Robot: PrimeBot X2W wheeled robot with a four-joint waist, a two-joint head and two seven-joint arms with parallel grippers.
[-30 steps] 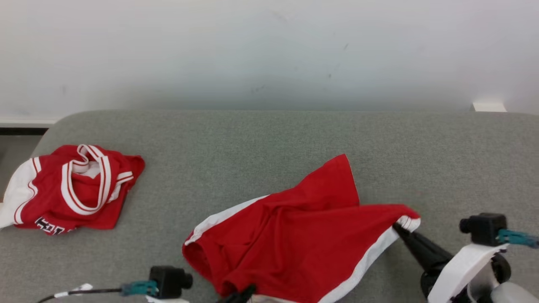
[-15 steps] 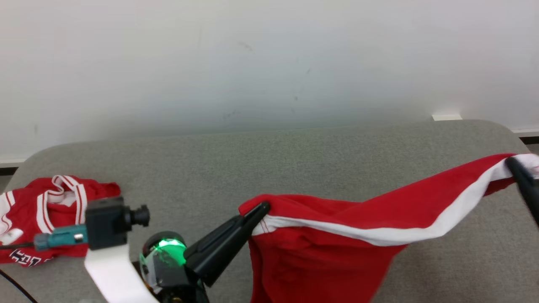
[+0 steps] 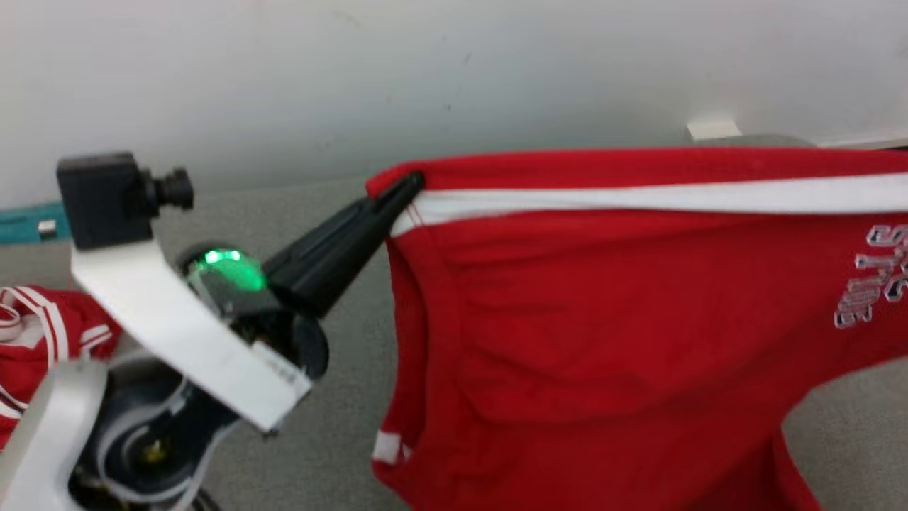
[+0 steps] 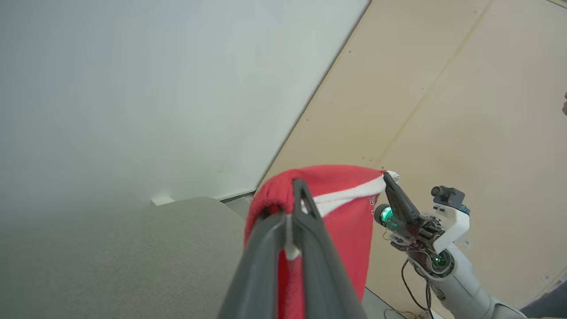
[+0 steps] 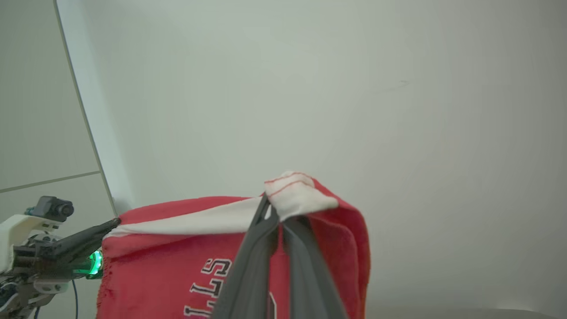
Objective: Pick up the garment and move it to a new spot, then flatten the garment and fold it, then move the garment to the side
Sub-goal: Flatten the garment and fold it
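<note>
The garment [image 3: 603,319] is a pair of red shorts with a white stripe and lettering. It hangs in the air above the grey table [image 3: 333,426], stretched out by its top edge. My left gripper [image 3: 413,187] is shut on the left corner of that edge. In the left wrist view, the left gripper [image 4: 297,188] pinches the red cloth [image 4: 350,221], and the right gripper [image 4: 390,178] holds the far corner. In the right wrist view, the right gripper [image 5: 273,212] is shut on a white corner of the garment [image 5: 177,257], with the left gripper [image 5: 113,223] at the other end.
A second red and white garment [image 3: 42,333] lies crumpled at the table's left end. A pale wall [image 3: 425,71] rises just behind the table. A small white block [image 3: 713,129] sits at the back right corner.
Both grippers have risen with the garment, from lying on the table to hanging taut between them. The head camera has also shifted.
</note>
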